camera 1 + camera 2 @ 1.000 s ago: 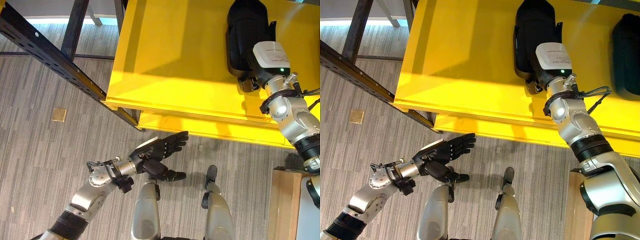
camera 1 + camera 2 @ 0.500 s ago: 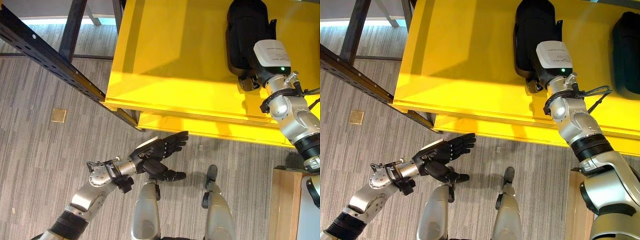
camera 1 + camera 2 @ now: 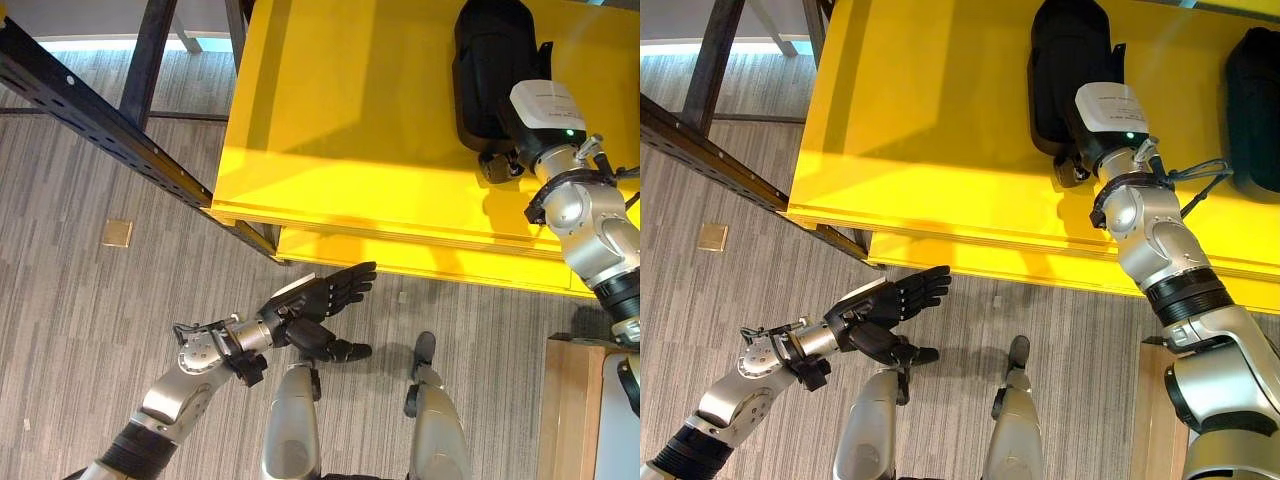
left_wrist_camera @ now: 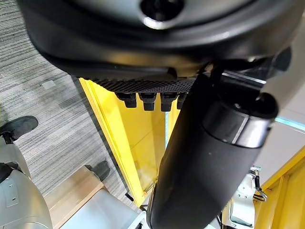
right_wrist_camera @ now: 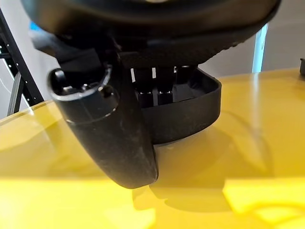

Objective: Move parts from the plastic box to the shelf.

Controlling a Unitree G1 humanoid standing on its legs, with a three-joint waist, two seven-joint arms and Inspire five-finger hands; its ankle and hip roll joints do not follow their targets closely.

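Observation:
A black moulded part (image 3: pixel 490 50) lies on the yellow shelf (image 3: pixel 340 130) near its back. My right hand (image 5: pixel 109 138) reaches onto it from the shelf's front. Its fingers (image 5: pixel 159 86) lie straight along the part (image 5: pixel 190 114) and its thumb stands off to the side, clear of the part. A second black part (image 3: pixel 1252 100) lies further right on the same shelf. My left hand (image 3: pixel 315 300) hangs open over the floor below the shelf's front edge, palm turned sideways, holding nothing.
A dark perforated steel beam (image 3: pixel 110 130) of the rack slants across the left. A lower yellow ledge (image 3: pixel 420 255) juts out under the shelf. A wooden edge (image 3: pixel 570 410) stands at the lower right. A small brass plate (image 3: pixel 117 231) is set in the floor.
My right forearm has shifted slightly to the right; the black part stays where it lay. The left arm has not moved.

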